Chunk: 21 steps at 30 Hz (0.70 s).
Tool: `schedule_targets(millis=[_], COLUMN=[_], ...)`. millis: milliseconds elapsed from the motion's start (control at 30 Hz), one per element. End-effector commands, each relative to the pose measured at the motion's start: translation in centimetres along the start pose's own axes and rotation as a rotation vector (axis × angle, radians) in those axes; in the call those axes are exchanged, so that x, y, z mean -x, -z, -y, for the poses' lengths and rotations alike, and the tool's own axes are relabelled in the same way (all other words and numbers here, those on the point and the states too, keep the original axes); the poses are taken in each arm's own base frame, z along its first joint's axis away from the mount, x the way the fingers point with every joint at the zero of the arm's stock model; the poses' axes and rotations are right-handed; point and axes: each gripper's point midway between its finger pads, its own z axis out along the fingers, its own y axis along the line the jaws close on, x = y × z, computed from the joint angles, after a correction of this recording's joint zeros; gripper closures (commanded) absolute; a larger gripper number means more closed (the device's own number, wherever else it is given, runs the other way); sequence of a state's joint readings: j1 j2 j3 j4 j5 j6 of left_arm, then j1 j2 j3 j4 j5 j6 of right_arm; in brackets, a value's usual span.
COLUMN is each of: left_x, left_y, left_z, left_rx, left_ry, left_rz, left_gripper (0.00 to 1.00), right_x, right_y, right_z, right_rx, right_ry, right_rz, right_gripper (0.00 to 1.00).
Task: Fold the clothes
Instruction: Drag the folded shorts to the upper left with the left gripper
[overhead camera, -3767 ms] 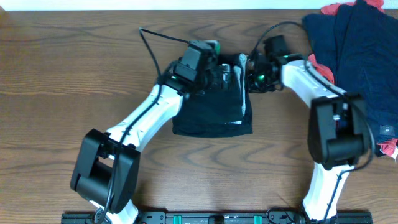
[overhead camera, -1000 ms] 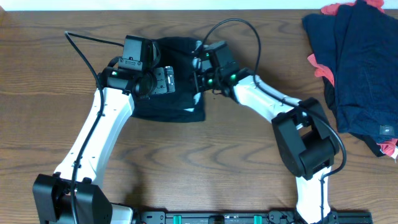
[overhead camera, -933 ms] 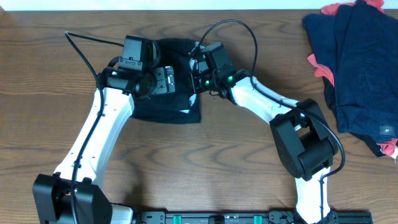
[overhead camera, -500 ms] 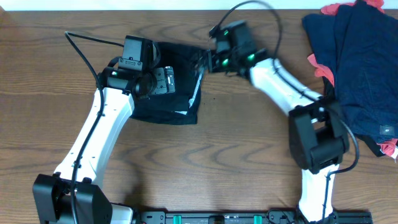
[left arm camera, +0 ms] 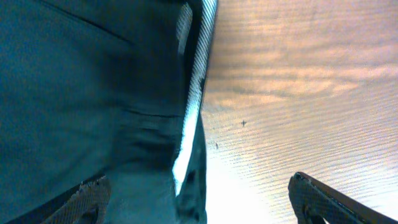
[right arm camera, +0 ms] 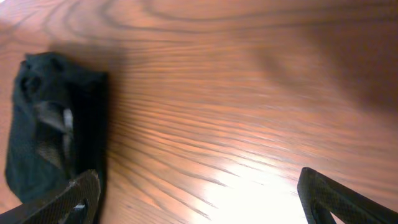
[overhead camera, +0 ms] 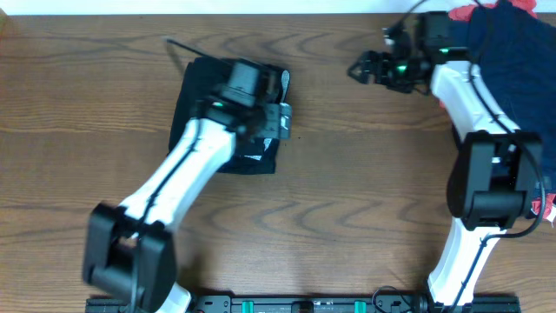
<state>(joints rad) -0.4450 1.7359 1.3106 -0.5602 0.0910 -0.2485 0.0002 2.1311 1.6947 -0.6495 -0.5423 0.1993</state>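
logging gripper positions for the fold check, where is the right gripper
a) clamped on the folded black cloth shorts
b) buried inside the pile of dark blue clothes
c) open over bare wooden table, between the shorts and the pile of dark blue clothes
c: the right gripper hangs open over the bare wooden table, well clear of the folded black cloth shorts, with the pile of dark blue clothes on its other side.

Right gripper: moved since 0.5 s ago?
Yes. The right gripper went rightward, away from the folded black shorts, toward the dark blue clothes pile.
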Motion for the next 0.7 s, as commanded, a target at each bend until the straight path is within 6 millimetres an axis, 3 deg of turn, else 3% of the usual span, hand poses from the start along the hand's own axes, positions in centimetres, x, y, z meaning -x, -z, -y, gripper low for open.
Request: schedule_targets(millis=[0,267,667], left_x=[0.0,0.6,-1.0], left_y=[-1.9,-4.4,-9.0], left_z=[-1.1,-2.6,-3.2], left_rx=[0.129,0.251,0.267], left_ry=[-0.065,-0.128,-0.233], left_rz=[0.007,0.038,-0.030], left_gripper=[0.07,0.07,0.08], right_x=[0.6,-0.5,-0.6], right_y=[1.4,1.9,1.7], right_z=[1.8,3.4,3.2], right_rx=[-0.012,-0.050,-0.055], right_ry=[-0.001,-0.002,0.004], right_rz=[0.009,-0.034,-0.034], right_gripper=[0.01,0.01,0.01])
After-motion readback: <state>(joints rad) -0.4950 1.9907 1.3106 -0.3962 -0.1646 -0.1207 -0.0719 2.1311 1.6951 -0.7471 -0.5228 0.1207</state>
